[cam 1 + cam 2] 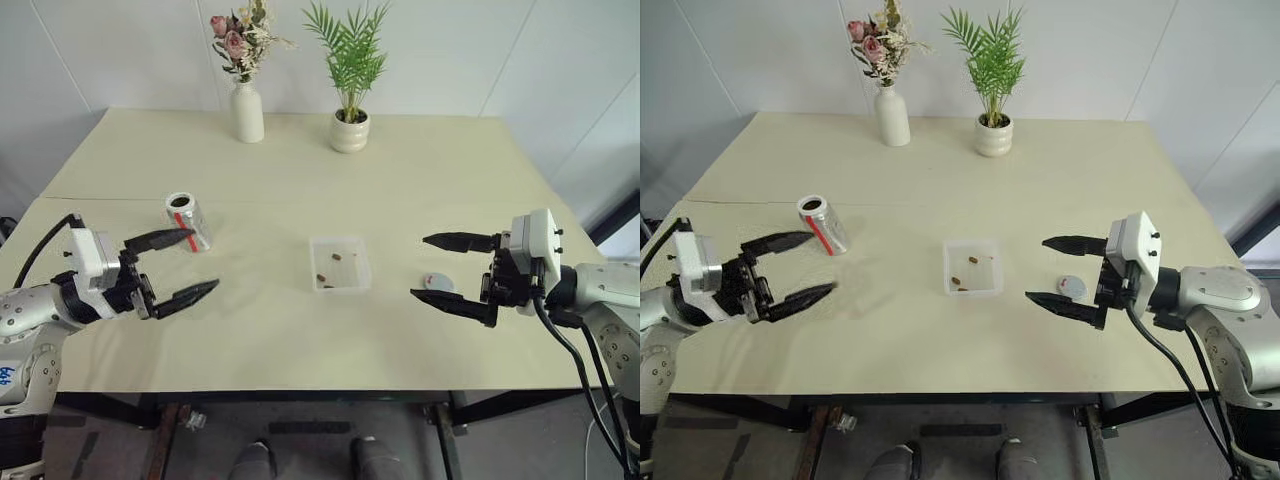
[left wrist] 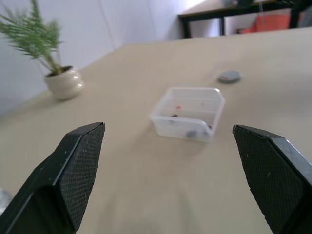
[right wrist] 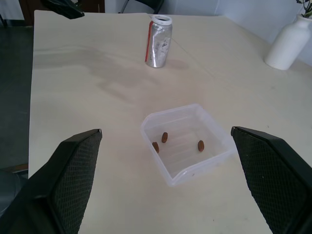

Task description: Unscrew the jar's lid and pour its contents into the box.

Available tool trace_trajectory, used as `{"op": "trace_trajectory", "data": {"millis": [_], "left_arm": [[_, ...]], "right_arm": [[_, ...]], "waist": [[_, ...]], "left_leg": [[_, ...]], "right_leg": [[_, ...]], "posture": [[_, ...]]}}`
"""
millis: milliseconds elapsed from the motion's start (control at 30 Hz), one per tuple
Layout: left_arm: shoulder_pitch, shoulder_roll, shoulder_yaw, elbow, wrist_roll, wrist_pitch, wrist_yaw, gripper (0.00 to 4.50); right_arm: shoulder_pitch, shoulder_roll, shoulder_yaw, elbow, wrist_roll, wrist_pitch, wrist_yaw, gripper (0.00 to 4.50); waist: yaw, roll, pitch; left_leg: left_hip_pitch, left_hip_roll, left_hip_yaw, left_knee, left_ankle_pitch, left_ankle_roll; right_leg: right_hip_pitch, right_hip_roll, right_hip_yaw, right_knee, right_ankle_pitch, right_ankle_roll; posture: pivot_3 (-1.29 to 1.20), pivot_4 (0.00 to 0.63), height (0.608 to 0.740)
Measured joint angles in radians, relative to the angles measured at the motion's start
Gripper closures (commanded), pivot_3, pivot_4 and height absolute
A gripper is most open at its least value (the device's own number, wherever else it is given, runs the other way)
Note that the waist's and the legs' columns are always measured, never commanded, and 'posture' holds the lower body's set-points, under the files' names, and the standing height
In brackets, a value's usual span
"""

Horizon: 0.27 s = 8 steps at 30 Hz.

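Box sits on the pale bench, used here as landmark. It is clear, square, open side up, flat on the bench; three brown bits lie loose on its floor, apart from one another. Jar stands upright well to the box's left and slightly farther back, long axis vertical, mouth open and pointing up, lid off; red stripe runs down its side. In the right wrist view the jar shows a white rim and reads as empty, though its inside cannot be seen clearly. Lid lies flat on the bench to the right of the box, a little nearer the front edge, apart from it, a small red mark on top. Left gripper hangs over the bench left of the box, just in front of the jar, jaws spread wide, holding nothing, fingers aimed toward the box. Right gripper hangs right of the box, fingers aimed back toward it, jaws spread wide and empty; the lid lies on the bench below the gap between its fingers, untouched as far as can be seen. Far behind the box, near the wall: white vase with flowers and a white pot with a green plant, side by side.
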<state>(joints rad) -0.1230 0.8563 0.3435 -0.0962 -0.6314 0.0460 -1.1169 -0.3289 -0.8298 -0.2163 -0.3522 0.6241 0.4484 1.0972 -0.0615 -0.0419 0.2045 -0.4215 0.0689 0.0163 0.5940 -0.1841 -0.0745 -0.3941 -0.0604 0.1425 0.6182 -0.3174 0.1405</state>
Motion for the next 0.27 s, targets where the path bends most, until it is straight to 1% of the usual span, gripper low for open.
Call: {"op": "trace_trajectory", "data": {"millis": [133,267], "left_arm": [[0.059,0.0,0.006,-0.002,0.019,-0.023,-0.043,0.01],[0.074,-0.007,0.01,-0.013,0.034,-0.035,-0.041,0.01]], "right_arm": [[0.0,0.002,0.01,0.023,-0.017,-0.038,0.015,0.0],[0.01,0.013,0.015,0.066,-0.028,-0.064,0.02,0.0]], "waist": [[-0.018,0.0,0.0],[-0.021,0.0,0.0]], "left_leg": [[0.0,0.0,0.0,-0.001,-0.001,0.001],[0.0,0.0,0.0,-0.001,-0.002,0.001]], "right_leg": [[0.0,0.0,0.0,0.0,-0.001,-0.001],[0.0,0.0,0.0,0.0,-0.001,-0.001]], "posture": [[0.0,0.15,0.74],[0.0,0.15,0.74]]}}
